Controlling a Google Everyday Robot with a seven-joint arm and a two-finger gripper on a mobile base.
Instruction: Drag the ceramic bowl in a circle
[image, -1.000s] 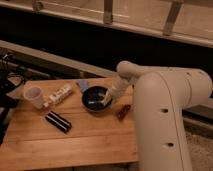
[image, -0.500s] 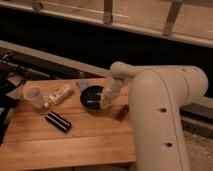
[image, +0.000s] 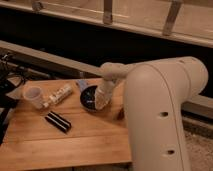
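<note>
The ceramic bowl (image: 89, 97) is a round, shallow, glossy black bowl on the wooden table (image: 60, 142), near its far right part. My gripper (image: 102, 101) reaches down from the white arm (image: 150, 95) onto the bowl's right rim and covers that side of it. The arm's wrist hides the fingers.
A small translucent white cup (image: 34, 96) stands at the table's left. A pale bottle (image: 58, 94) lies between the cup and the bowl. A black rectangular packet (image: 58, 122) lies in front of them. A small blue item (image: 81, 83) lies behind the bowl. A dark ledge runs behind the table.
The gripper has shifted left, toward the lying bottle. The other items have not moved.
</note>
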